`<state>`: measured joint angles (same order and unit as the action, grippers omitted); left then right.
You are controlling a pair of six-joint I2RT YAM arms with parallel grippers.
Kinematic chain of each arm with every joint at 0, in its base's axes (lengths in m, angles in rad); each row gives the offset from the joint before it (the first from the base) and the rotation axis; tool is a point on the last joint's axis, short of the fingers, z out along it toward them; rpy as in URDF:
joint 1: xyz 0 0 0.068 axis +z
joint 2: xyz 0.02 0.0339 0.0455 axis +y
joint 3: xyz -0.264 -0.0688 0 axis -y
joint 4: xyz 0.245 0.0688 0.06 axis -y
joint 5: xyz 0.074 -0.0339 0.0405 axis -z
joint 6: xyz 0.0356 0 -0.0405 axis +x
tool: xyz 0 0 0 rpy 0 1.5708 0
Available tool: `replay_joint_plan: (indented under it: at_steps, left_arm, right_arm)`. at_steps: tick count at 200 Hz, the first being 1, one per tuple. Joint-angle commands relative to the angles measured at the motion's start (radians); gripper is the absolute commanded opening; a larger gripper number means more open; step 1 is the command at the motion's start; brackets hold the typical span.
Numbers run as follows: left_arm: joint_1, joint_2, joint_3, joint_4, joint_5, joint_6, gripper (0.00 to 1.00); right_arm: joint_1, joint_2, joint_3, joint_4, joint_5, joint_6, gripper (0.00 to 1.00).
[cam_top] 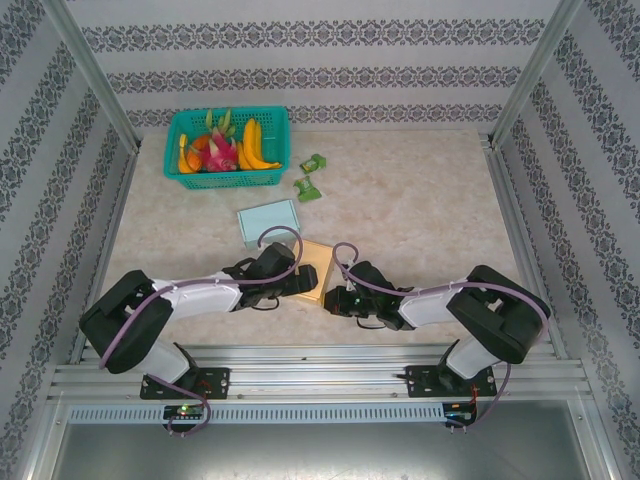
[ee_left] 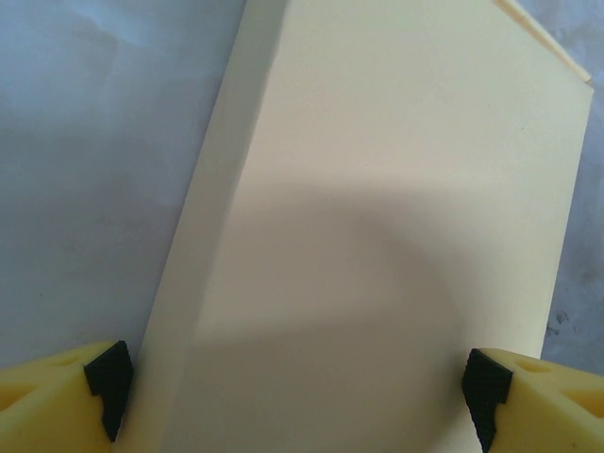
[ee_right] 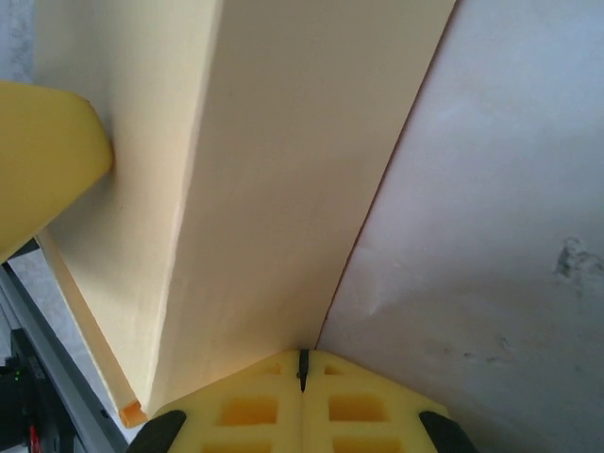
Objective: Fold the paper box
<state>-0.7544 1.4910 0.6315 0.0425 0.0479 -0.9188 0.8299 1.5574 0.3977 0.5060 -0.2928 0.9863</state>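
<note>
Your left gripper: fingers spread wide, straddling box. Your right gripper: fingers pressed together, empty, tips against box's near-right corner.

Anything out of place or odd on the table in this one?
Only a small thing: two green items lie loose on the table just beside the fruit basket, outside it, as if dropped or left out. The tan paper box looks undamaged, and nothing is spilled.
</note>
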Motion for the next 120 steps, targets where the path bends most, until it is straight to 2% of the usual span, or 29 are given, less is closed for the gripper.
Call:
replay_joint_plan:
  at_steps: [1, 27, 67, 120]
  left_arm:
    - [-0.076, 0.002, -0.030, 0.052, 0.015, -0.112, 0.92]
    - [-0.151, 0.045, -0.023, 0.104, -0.036, -0.184, 0.92]
    - [-0.164, 0.132, 0.067, 0.114, 0.030, -0.172, 0.90]
    - [-0.135, 0.047, 0.087, -0.053, -0.096, -0.119, 0.92]
  right_arm:
    - [0.045, 0.084, 0.025, 0.167, 0.014, 0.072, 0.00]
    - [0.079, 0.106, 0.020, 0.302, 0.060, 0.156, 0.00]
    - [0.123, 0.114, 0.103, 0.266, 0.043, 0.125, 0.00]
    - [0.074, 0.003, 0.013, 0.142, 0.111, 0.067, 0.00]
